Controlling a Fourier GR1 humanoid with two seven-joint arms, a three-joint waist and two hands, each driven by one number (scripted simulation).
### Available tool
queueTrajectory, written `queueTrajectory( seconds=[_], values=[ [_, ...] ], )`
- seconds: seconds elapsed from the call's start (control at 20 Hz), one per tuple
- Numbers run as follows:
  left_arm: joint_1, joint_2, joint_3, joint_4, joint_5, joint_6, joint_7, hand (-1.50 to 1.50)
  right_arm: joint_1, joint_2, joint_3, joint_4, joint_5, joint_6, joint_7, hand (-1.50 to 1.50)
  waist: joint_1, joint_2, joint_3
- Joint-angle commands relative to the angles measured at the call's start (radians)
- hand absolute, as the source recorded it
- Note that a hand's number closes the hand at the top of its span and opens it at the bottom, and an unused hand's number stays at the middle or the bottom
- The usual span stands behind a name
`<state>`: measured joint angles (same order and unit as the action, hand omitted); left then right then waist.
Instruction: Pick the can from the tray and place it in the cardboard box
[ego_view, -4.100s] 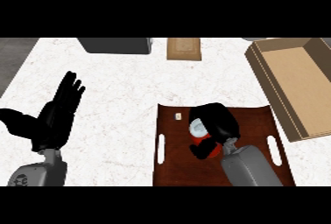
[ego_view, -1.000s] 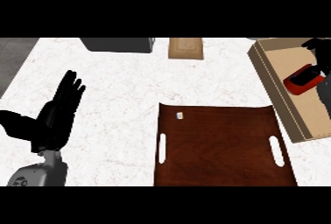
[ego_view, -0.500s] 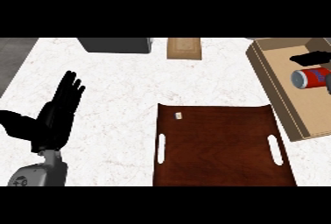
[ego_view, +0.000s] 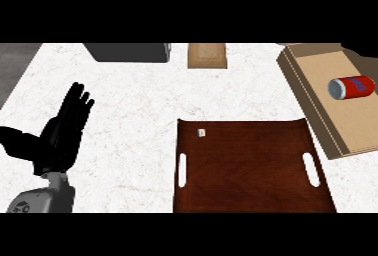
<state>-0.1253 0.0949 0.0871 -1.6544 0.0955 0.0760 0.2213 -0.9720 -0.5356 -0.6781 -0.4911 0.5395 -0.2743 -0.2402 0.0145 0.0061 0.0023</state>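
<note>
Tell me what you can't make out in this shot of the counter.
Head view only:
- Right hand: out of frame; just a dark sliver at the top right edge.
- Cardboard box: right side cut off by the edge.
- Can: label unreadable.
- Small white item on the tray: too small to identify.
- Tray's near end: cut off below.

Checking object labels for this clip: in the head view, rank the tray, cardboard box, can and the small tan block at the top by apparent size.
1. tray
2. cardboard box, though partly cut off at the right edge
3. tan block
4. can, close to the block in apparent size
</note>
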Motion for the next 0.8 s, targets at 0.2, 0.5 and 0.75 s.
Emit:
queueTrajectory(
  seconds=[0.2, 0.5, 0.75],
  values=[
    [-0.059, 0.03, 0.041, 0.04, 0.012, 0.002, 0.022, 0.0, 0.105, -0.087, -0.148, 0.011, -0.212, 0.128, -0.143, -1.5, -0.01, -0.002, -0.001],
    [-0.007, -0.005, -0.003, -0.039, 0.005, 0.015, 0.054, 0.0, 0.13, -0.173, -0.166, 0.082, -0.277, 0.139, -0.207, -1.5, 0.004, 0.0, -0.001],
    [-0.021, -0.004, -0.006, -0.043, -0.012, 0.028, 0.06, 0.0, 0.237, -0.177, -0.149, 0.045, -0.33, 0.188, -0.255, -1.5, -0.009, -0.005, -0.002]
  ],
)
